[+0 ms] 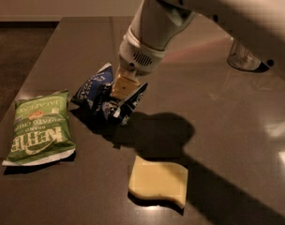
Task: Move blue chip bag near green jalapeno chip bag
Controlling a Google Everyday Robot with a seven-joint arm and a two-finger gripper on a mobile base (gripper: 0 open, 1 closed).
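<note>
The blue chip bag is a small crumpled navy foil bag, held at the middle of the dark table. My gripper comes down from the white arm at the upper right and is shut on the blue chip bag, which hangs just above or at the tabletop. The green jalapeno chip bag lies flat at the left, with white "Kettle" lettering. The blue bag's left edge is a short gap from the green bag's upper right corner.
A pale yellow sponge lies on the table in front of the blue bag. A clear glass or jar stands at the back right, partly behind the arm. The table's left edge runs just beside the green bag.
</note>
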